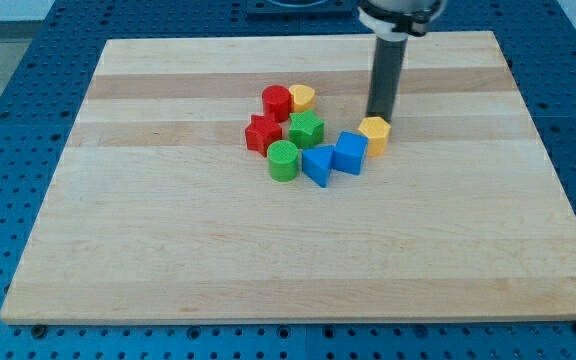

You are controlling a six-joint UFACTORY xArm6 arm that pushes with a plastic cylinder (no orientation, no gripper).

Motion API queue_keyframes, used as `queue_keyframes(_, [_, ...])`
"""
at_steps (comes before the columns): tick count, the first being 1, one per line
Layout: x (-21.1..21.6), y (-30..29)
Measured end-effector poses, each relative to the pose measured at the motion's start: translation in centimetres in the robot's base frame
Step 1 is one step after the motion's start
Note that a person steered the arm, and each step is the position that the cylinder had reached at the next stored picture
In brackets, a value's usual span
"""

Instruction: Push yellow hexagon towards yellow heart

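Camera view showed the dark rod descending from the view's top, with my tip [377, 117] at the upper edge of the yellow hexagon [374, 135]; whether the two touched could not be told. The arm carried no fingers, only the rod, and it held nothing.

The yellow hexagon lay at the right end of the block cluster, touching or just beside the blue cube [350, 153] on its lower left. The yellow heart [302, 97] lay at the cluster's top, to the view's left of the hexagon and apart from it, just beside the red cylinder [276, 102]. The green star [306, 129] stood between the heart and the blue blocks. The red star [263, 133] sat on the cluster's left, the green cylinder [283, 160] at its lower left, and a blue triangular block [318, 164] just beside the blue cube.

The cluster occupied the upper middle of the wooden board [268, 260]. All blocks were well apart from every board edge. Bare wood extended to the view's right of the hexagon and across the board's lower half.
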State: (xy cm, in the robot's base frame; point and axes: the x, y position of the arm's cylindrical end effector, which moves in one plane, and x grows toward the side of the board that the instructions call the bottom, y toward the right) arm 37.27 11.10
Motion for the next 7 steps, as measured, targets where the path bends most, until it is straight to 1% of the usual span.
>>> queue_keyframes(1, [1.9, 2.1])
queue_keyframes(2, [5.0, 2.4])
queue_keyframes(3, [6.1, 1.5])
queue_keyframes(5, [5.9, 0.8])
queue_keyframes(7, [4.3, -2.0])
